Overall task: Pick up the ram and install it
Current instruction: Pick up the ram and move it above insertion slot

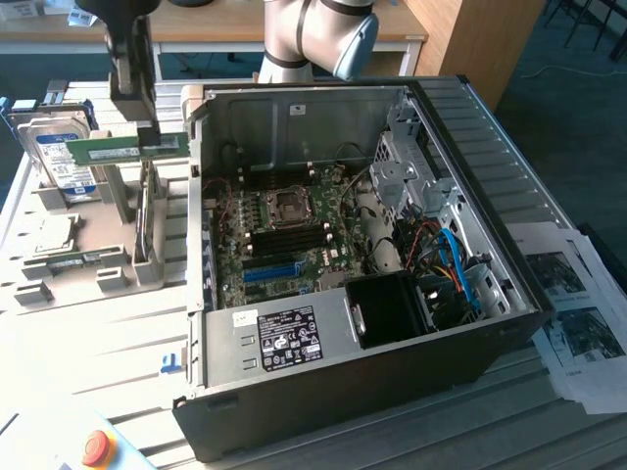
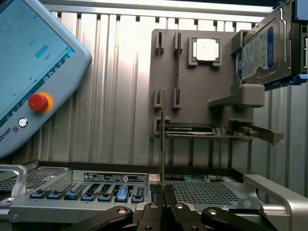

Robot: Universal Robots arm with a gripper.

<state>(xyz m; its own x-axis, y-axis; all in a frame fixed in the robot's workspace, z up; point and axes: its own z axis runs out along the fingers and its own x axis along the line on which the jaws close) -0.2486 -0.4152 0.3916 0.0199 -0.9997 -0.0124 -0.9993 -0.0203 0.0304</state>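
Exterior view's left: hard drive (image 1: pixel 57 157) is standing in the grey fixture (image 1: pixel 98 250) on the table (image 1: pixel 98 333). Just beside it I'm holding the ram (image 1: pixel 127 149) level in the air above the fixture's slots, with my pincer (image 1: pixel 145 132) pinching its upper edge from above. Toward the exterior view's right, the open PC case (image 1: pixel 294 122) is lying on its side with the motherboard (image 1: pixel 284 245) facing up, the ram's near end is hanging close to the case wall but outside it, and papers (image 1: pixel 573 304) are lying at the far right.
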